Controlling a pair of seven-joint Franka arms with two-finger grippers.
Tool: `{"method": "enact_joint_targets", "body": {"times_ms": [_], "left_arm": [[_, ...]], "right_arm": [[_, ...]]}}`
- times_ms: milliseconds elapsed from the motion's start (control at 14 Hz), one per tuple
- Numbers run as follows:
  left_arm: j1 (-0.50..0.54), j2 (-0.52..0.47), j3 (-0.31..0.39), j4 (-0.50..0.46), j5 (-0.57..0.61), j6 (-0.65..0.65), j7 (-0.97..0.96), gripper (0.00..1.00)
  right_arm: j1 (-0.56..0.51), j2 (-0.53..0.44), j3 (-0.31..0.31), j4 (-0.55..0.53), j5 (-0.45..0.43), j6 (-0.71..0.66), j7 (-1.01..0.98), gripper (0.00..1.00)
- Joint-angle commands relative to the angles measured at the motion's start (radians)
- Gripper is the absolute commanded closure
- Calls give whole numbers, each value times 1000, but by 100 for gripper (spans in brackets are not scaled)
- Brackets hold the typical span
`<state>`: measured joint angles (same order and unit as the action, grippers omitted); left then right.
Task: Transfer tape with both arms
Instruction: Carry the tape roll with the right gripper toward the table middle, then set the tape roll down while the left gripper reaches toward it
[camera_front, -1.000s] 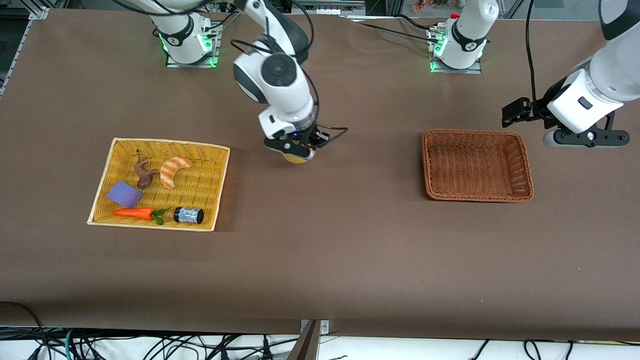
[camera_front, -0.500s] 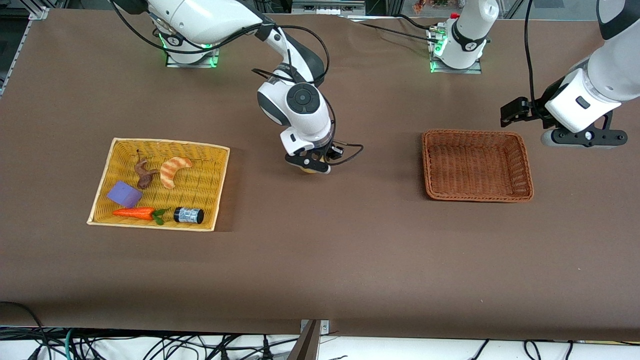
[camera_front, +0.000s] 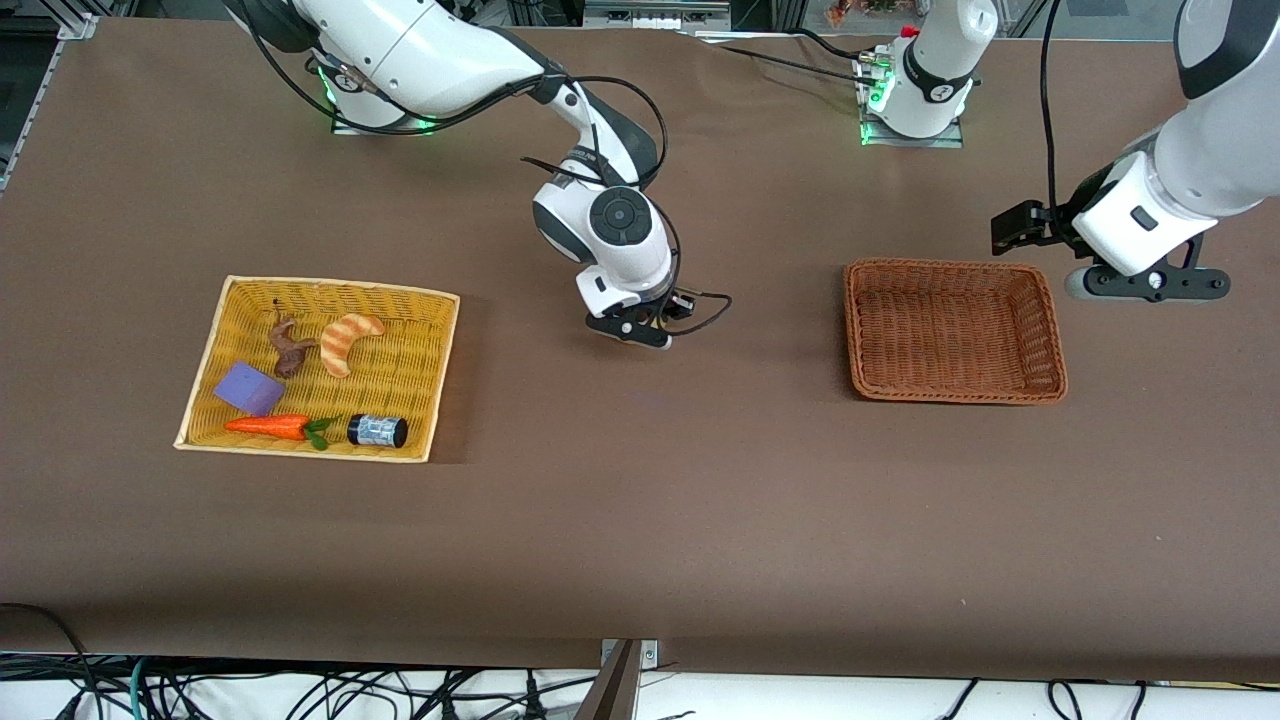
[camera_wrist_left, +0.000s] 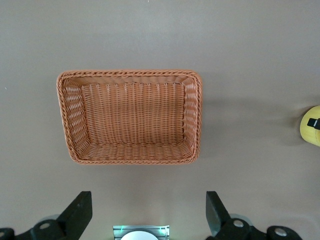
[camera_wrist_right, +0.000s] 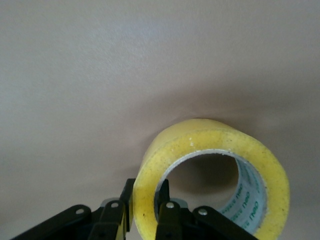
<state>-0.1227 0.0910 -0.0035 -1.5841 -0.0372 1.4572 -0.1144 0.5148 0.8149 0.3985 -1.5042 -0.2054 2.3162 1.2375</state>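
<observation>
Right wrist view: right gripper (camera_wrist_right: 145, 210) clamped on wall of thick yellowish translucent tape roll w/ grey-white core (camera_wrist_right: 215, 175); one finger inside core, one outside, so roll hangs on edge.
Tape loc: mid-table, low over bare brown table cover (camera_front: 640, 520), between the two baskets; in front view mostly hidden under right gripper (camera_front: 630, 330).
Reason (judged): central spot suits both arms' reach, likely the handover point.
Left gripper (camera_front: 1145, 283): fingers (camera_wrist_left: 75, 215) wide apart, nothing held; waits just beside empty brown wicker basket (camera_front: 955, 330), toward left arm's end.
Source: yellow woven tray (camera_front: 435, 375) w/ carrot (camera_front: 268, 425), croissant (camera_front: 348, 340), purple block (camera_front: 249, 388), black-capped bottle (camera_front: 377, 431).
</observation>
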Motion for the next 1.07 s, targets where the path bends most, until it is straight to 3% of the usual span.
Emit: {"method": "enact_joint_targets", "body": {"times_ms": [0, 143, 357, 571, 714, 929, 1000], "left_arm": [[-6, -4, -1, -13, 8, -1, 12, 0], [-6, -4, -1, -19, 10, 0, 10, 0], [-5, 0, -1, -30, 8, 25, 12, 0], [-6, 13, -1, -50, 11, 3, 1, 0], [-8, 13, -3, -50, -15, 6, -1, 0], [-14, 32, -16, -65, -159, 54, -50, 0], [-18, 36, -51, -82, -165, 90, -82, 0]], "right_arm": [[17, 17, -6, 35, -19, 5, 20, 55], [19, 0, -7, 35, -22, 0, 17, 0], [16, -72, -4, 48, -22, -59, 11, 0], [-37, -150, -6, 136, -19, -278, -31, 0], [-116, -235, -18, 118, -9, -413, -210, 0], [-255, -330, -41, 117, -8, -642, -491, 0], [-301, -361, -44, 117, -8, -706, -582, 0]]}}
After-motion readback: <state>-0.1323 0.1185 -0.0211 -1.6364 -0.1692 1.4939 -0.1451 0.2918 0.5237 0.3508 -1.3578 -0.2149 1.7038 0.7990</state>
